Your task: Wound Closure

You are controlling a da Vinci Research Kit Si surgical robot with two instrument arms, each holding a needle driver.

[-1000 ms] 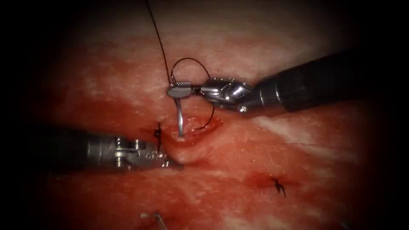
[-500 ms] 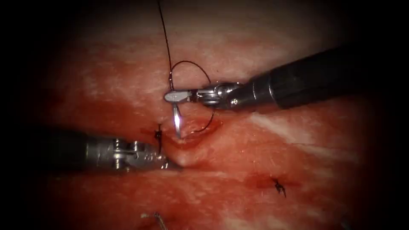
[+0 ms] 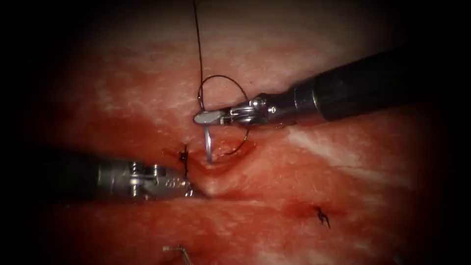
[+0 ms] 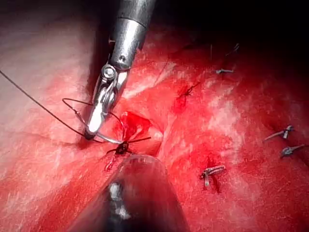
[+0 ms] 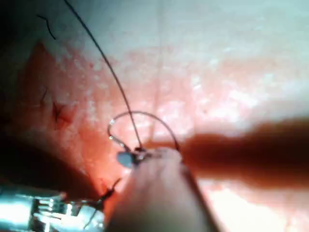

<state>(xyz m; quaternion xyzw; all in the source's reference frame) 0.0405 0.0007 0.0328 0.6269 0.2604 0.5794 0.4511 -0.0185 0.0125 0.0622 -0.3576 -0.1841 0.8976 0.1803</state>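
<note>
Two tools share our work: the right tool (image 3: 206,117) clamped near the needle's (image 3: 208,145) tail, tip entering tissue (image 3: 343,162) below it, while the left tool (image 3: 189,186) pinches the cut's (image 3: 216,164) edge, so we should roll along the curve.

A dark knot (image 3: 184,156) sits just left of the cut (image 3: 216,164), its short tails sticking up, and it's there in the left wrist view too (image 4: 123,147). Red fluid (image 3: 230,147) pools along that cut and stains the tissue (image 3: 343,167) around it. Off to the lower right, well apart, there's a second dark knot (image 3: 321,215) in its own red patch. Down at the lower edge lies a pale cut end of thread (image 3: 176,250). The left wrist view picks up more pale cut ends: one (image 4: 212,171) on a red spot, and a pair (image 4: 285,142) close together.
</note>
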